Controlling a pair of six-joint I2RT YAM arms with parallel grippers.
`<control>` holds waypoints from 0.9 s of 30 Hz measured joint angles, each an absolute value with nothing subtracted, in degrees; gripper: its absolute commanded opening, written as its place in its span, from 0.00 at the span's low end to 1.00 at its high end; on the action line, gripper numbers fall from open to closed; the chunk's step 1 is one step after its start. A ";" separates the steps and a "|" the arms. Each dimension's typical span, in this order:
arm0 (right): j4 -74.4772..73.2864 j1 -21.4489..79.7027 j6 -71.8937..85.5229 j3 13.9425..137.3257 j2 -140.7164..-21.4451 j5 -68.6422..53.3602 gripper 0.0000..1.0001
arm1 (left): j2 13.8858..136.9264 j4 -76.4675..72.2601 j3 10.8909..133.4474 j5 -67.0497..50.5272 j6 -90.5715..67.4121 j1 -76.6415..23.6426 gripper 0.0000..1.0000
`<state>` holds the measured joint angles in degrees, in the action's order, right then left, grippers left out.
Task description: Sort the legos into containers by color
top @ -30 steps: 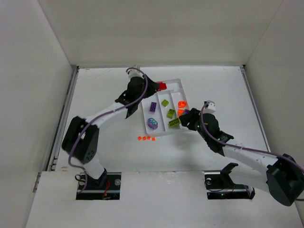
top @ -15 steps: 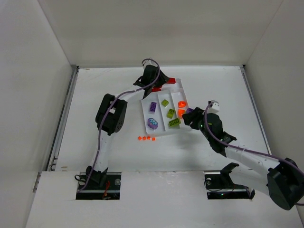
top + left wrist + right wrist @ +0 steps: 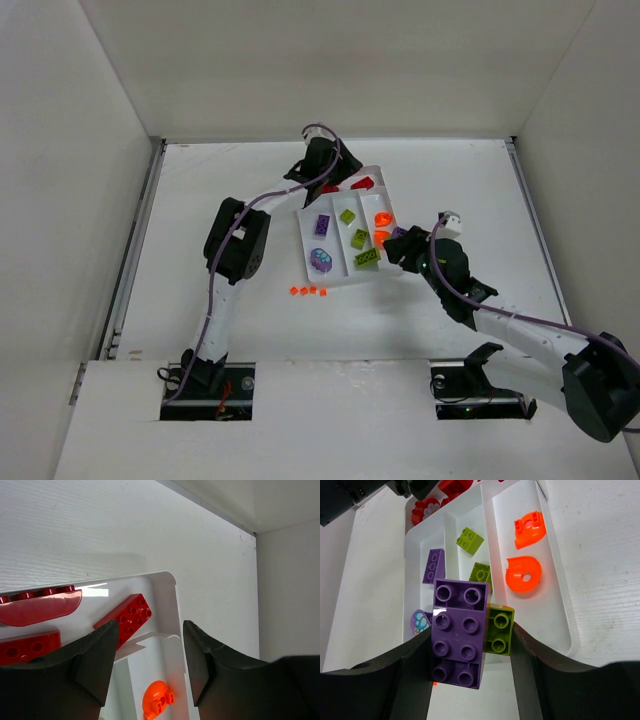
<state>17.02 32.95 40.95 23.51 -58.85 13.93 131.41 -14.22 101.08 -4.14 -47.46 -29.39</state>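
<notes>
The white tray point(image 3: 303, 240) holds red pieces point(image 3: 362, 183) in its crosswise far section, and purple point(image 3: 323, 224), lime green point(image 3: 359, 238) and orange point(image 3: 382, 218) pieces in its three long sections. My left gripper point(image 3: 324, 176) is open and empty over the tray's far end. In its wrist view the gripper point(image 3: 150, 630) is above a red brick point(image 3: 124, 619). My right gripper point(image 3: 398, 240) is at the tray's near right corner, shut on a purple brick point(image 3: 457, 640). A green brick point(image 3: 498, 630) lies in the tray point(image 3: 560, 595) beneath.
Four tiny orange pieces point(image 3: 308, 291) lie in a row on the table just in front of the tray. The enclosure's white walls stand on the left, back and right. The left arm's forearm crosses the table to the left of the tray.
The left arm came down over the tray's far end. The red brick at its gripper now lies in the crosswise section, and the jaws are open. The right gripper barely moved.
</notes>
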 measured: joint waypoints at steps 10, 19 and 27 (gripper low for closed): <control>17.74 33.34 40.29 23.51 -58.85 12.03 0.45 | 117.69 -15.25 81.49 -4.54 -47.29 -30.83 0.41; 25.30 33.82 41.30 22.76 -58.85 -0.58 0.45 | 87.07 -29.56 46.57 -8.25 -52.84 -39.31 0.49; 30.87 33.82 54.78 24.73 -65.49 -13.80 0.43 | 59.86 -39.09 21.41 -4.93 -50.13 -39.55 0.57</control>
